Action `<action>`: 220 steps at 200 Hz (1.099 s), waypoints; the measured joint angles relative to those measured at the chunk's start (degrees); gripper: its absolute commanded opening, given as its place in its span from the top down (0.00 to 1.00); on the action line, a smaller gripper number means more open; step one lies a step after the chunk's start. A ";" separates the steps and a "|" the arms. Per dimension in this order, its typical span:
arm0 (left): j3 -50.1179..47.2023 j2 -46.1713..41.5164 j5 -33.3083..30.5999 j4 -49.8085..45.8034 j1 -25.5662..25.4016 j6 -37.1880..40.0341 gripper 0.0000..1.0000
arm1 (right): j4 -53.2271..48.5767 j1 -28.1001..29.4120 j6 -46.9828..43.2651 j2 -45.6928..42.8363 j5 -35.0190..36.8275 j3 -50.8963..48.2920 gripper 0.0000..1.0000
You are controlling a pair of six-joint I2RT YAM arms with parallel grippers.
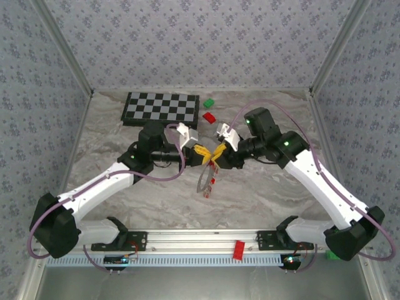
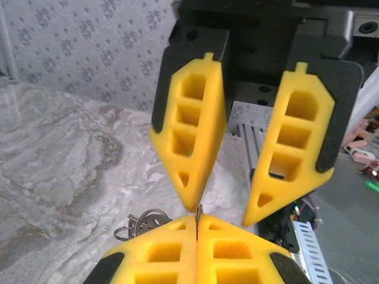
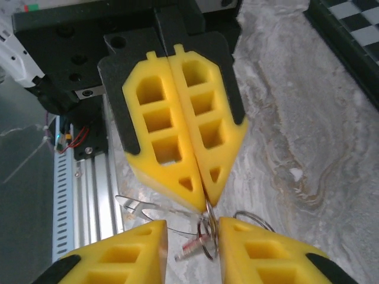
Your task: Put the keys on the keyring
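There's the left tool (image 2: 197, 229) pinching the keyring (image 3: 208, 214) at its top, loop hanging down, and the right tool (image 3: 192, 239), narrowly parted, faces it just across the keyring, keys (image 1: 211, 181) dangling below.

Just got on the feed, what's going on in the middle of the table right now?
Both arms meet above the middle of the table. The left gripper is shut, pinching the thin wire of the keyring, which hangs below it. The right gripper faces it tip to tip with its jaws open, holding nothing. A couple of red-headed keys dangle by the ring; whether they are threaded on is too small to tell.
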 measured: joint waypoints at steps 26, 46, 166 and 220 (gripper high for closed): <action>-2.89 -1.14 -4.00 4.57 -0.02 -1.90 1.00 | 6.16 -2.75 3.76 -4.83 -0.39 -5.22 0.62; -5.38 -2.29 -6.67 8.72 -0.02 -3.80 1.00 | 13.03 -4.37 8.33 -9.27 -0.35 -11.52 0.58; -8.31 -3.54 -12.07 26.25 -0.33 -13.29 1.00 | 50.60 -6.05 35.36 -14.47 -2.99 -27.19 0.56; -8.31 -3.58 -12.02 26.88 -0.46 -13.84 1.00 | 57.88 -6.05 39.71 -10.47 -5.40 -27.56 0.64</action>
